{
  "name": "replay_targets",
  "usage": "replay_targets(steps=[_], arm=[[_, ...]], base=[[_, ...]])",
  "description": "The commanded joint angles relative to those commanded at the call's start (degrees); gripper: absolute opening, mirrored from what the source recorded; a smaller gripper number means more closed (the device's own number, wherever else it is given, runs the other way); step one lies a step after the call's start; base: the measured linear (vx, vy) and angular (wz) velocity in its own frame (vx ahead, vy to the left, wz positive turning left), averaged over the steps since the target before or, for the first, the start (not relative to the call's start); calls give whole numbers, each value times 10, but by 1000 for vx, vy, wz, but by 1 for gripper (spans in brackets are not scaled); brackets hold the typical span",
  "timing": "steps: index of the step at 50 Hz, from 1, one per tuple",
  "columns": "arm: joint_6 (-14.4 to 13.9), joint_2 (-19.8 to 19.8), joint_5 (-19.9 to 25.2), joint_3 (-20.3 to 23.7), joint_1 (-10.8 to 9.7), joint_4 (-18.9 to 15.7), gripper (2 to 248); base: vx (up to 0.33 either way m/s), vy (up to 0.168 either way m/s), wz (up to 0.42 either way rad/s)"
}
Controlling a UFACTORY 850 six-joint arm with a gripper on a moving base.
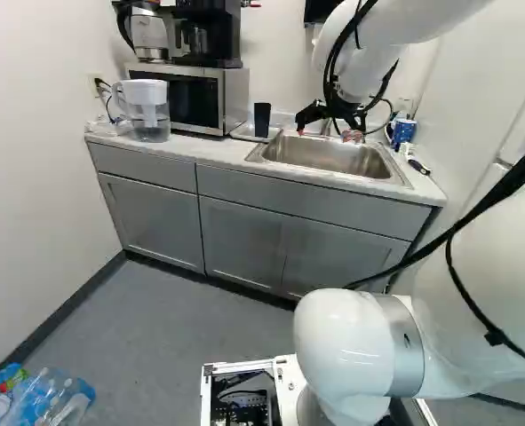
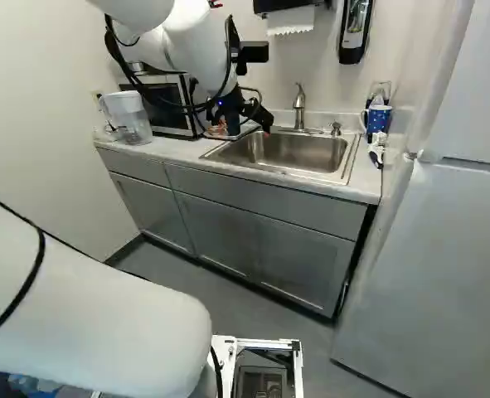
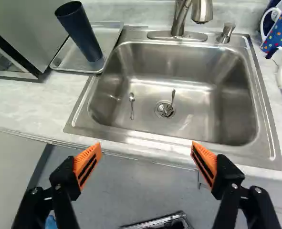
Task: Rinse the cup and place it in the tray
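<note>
1. Bench [image 1: 204, 153]: pale top, across the upper half of the left base view; carries sink and tray.
2. Microwave [image 1: 191, 99]: upper left of the left base view, near the tray. Hazard: leaves little room for a finger on that side of the cup.
3. Sink [image 3: 217, 109]: steel, single basin, upper middle of the right base view.
4. Tray [image 3: 106, 37]: shallow, just beside the sink. Hazard: a fingertip set down too low could catch its raised rim and shift tray and cup together.
5. Tool [image 3: 146, 148]: spread wide, nothing between its orange pads, touching nothing visible. Hazard: at this spread, a sideways sweep could strike faucet or cup.
6. Faucet [image 2: 299, 109]: behind the basin. Hazard: a cup carried too low would knock the spout.
7. Cup [image 3: 83, 36]: dark, tall, upright in the tray. Whether rinsed, cannot tell. Hazard: narrow, so likely to topple if nudged by one finger.
8. Spoon [image 3: 132, 107]: on the basin floor, near the drain [image 3: 164, 109]. Hazard: a cup set down there might rock.
</note>
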Motion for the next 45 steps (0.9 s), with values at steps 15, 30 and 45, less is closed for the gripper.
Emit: replay_targets(steps=[15,30,45], arm=[[0,0,0,0,0,0,247],[0,0,0,0,0,0,247],[0,0,0,0,0,0,247]], base=[[-96,44,-4],[-96,47,-2],[-110,46,1]])
